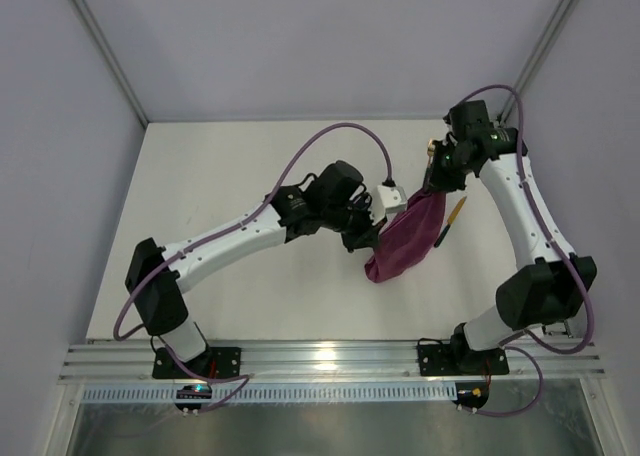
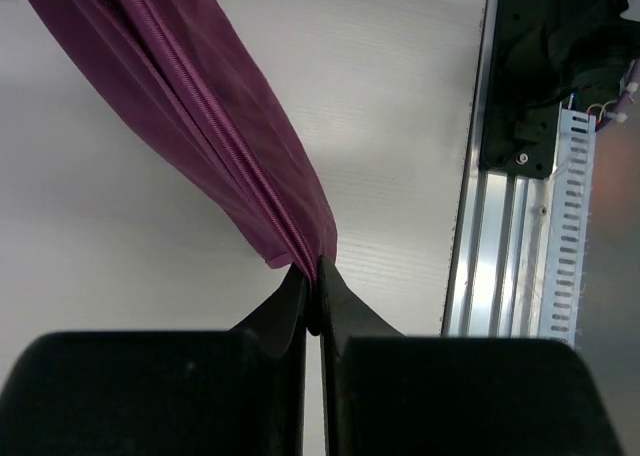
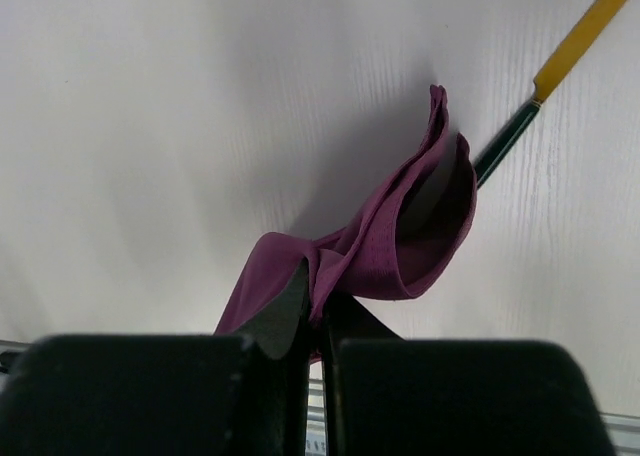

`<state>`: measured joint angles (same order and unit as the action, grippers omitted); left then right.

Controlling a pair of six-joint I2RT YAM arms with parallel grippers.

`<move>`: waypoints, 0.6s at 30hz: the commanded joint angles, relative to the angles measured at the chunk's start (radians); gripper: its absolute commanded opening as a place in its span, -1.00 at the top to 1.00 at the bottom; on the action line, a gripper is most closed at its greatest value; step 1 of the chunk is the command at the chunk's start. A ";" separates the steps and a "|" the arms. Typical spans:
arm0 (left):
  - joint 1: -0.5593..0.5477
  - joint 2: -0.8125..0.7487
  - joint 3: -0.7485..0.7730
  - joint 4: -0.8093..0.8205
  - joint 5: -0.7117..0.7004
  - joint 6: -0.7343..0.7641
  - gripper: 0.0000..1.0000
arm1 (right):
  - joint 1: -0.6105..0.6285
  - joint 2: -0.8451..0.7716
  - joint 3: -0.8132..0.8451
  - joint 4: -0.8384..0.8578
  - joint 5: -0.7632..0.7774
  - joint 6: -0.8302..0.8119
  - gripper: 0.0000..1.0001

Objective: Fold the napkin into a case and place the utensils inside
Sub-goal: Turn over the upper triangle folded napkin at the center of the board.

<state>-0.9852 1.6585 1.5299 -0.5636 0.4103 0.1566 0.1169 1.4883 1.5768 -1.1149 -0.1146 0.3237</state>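
From above, both arms are meeting just right of the desk's (image 1: pixel 220 176) middle, stretching the napkin (image 1: pixel 405 238) between them. The left gripper (image 1: pixel 368 238) is taking its near end and the right gripper (image 1: pixel 432 188) its far end. One gold utensil (image 1: pixel 450 221) is lying just beside the cloth, toward the right edge; I can't spot the second.

At the left wrist, the left gripper (image 2: pixel 312 276) is pinching shut on a corner of the napkin (image 2: pixel 200 106), which is running away doubled lengthwise.

At the right wrist, the right gripper (image 3: pixel 318 296) is clamping the bunched end of the napkin (image 3: pixel 400 236), with the utensil (image 3: pixel 575 36) lying on the desk beyond it.

I'd judge the folding only partway done, with nothing tucked in yet.
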 commanded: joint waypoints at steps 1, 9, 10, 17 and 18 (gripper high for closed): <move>0.068 -0.008 -0.057 0.051 0.124 -0.097 1.00 | 0.068 0.137 0.109 0.067 0.110 -0.008 0.93; 0.311 -0.068 -0.241 0.162 0.268 -0.193 1.00 | 0.223 0.464 0.434 0.095 0.202 0.083 0.92; 0.372 -0.072 -0.266 0.192 0.295 -0.201 1.00 | 0.237 0.493 0.480 0.104 0.199 0.104 0.92; 0.572 0.004 -0.399 0.183 0.395 -0.189 1.00 | 0.359 0.742 0.623 0.245 0.135 0.239 0.92; 0.594 0.020 -0.402 0.171 0.401 -0.165 1.00 | 0.368 0.788 0.634 0.260 0.130 0.256 0.92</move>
<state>-0.4366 1.6485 1.1454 -0.3618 0.7006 -0.0223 0.4580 2.2086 2.1342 -0.9707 -0.0032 0.4927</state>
